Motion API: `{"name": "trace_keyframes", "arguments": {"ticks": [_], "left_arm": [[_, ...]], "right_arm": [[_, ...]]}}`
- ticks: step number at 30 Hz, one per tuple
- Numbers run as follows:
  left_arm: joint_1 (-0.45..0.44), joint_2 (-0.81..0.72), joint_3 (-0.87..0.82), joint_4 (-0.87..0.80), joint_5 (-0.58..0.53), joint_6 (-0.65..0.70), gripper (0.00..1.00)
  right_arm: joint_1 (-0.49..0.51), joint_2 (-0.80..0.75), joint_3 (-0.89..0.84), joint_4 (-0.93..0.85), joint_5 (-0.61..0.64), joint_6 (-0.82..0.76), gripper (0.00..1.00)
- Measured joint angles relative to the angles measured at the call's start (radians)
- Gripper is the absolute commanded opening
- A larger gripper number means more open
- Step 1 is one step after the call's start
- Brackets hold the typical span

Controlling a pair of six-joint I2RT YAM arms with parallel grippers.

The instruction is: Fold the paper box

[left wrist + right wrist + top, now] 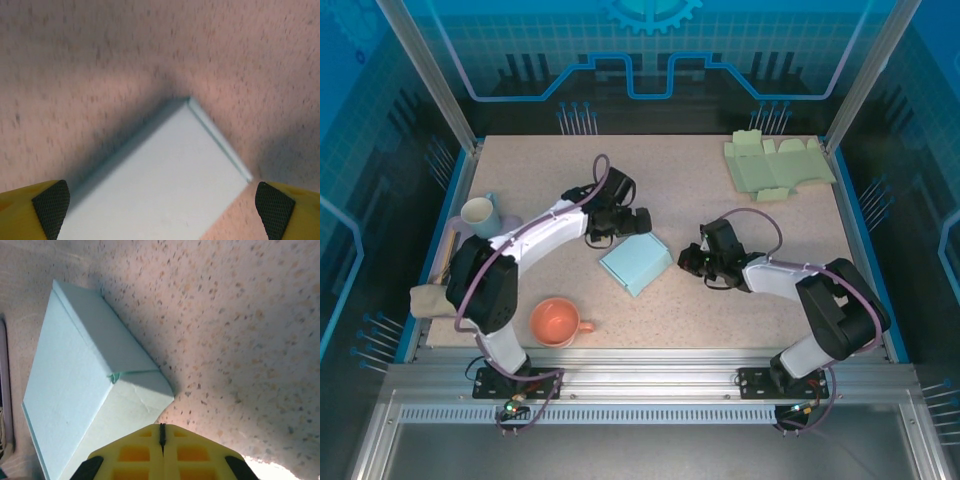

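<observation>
Along the tabletop's (pixel 720 180) near edge we see one orange cup (pixel 555 322). Mid-tabletop lies one folded pale-blue paper box (pixel 635 263). The right jaws sit beside it, shut and empty. The left jaws spread wide over it, holding nothing. One white mug (pixel 478 213) stands by the left edge, and flat green blanks (pixel 775 165) lie in the far right corner.

My table (pixel 720 200) is a speckled beige-pink slab with blue trim down the sides. Around it I've got glossy blue wall panels (pixel 520 60) printed with circuit lines and a gear (pixel 650 12), framed by slanted aluminium posts (pixel 428 75). A ridged aluminium rail (pixel 650 378) runs across my near edge. Light's soft, shadows fuzzy.
</observation>
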State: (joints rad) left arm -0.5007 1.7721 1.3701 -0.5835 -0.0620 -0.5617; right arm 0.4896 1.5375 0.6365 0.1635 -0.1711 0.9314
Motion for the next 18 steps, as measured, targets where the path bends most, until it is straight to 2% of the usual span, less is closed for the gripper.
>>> {"name": "trace_keyframes", "arguments": {"ticks": [7,12,18], "left_arm": [[0.100,0.102,0.002,0.094,0.081,0.147,0.98],[0.097,0.137,0.002,0.153,0.167,0.193,0.96],[0.092,0.181,0.002,0.205,0.219,0.202,0.95]], "right_arm": [[0.000,0.072,0.018,0.012,-0.066,0.021,0.00],[-0.006,0.159,0.039,0.039,-0.100,0.038,0.00],[-0.025,0.203,0.059,0.079,-0.138,0.056,0.00]]}}
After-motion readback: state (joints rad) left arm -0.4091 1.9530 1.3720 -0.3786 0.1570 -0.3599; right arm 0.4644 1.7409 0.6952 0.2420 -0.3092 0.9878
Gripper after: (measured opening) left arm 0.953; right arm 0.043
